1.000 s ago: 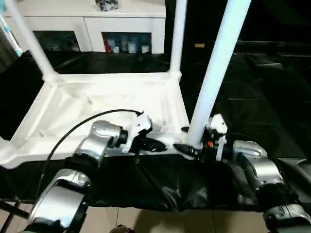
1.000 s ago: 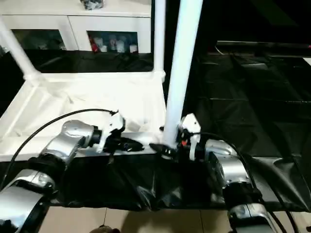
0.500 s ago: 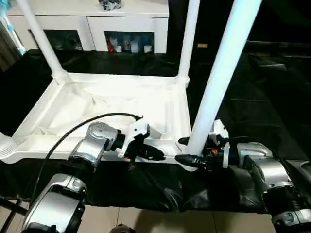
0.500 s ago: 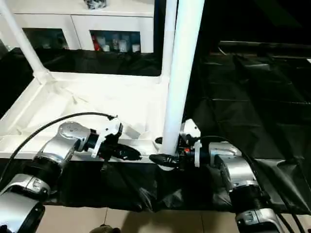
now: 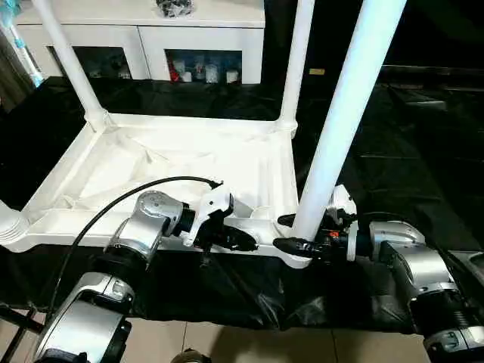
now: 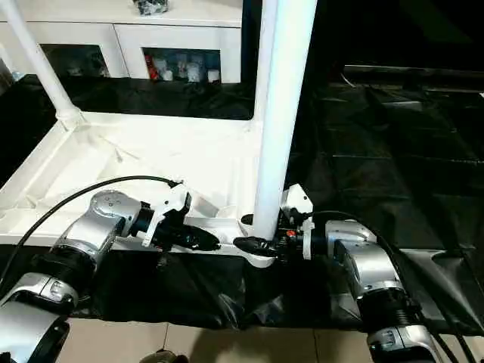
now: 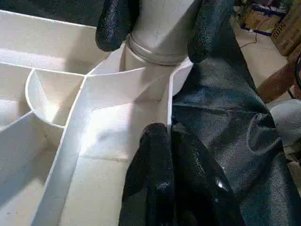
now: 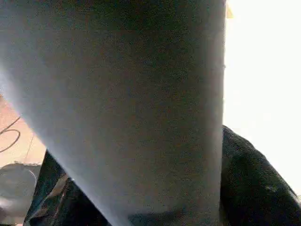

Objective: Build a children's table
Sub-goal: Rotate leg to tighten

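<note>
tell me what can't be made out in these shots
- Near-right leg: its top is cut off by the head views' upper edge.
- Near-left socket: cropped by the left eye view's edge.
- Cabinet contents: too small to identify.
- Right gripper: the leg hides the fingers' contact with it.

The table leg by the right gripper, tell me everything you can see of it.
The table leg is a long, smooth white tube that looks like plastic, narrower at its base. It stands nearly upright, leaning slightly, with its base in the round corner socket of the upturned white table top, at the near right corner. The right gripper has its black fingers on either side of the base. The left gripper pinches the top's rim nearby.
</note>
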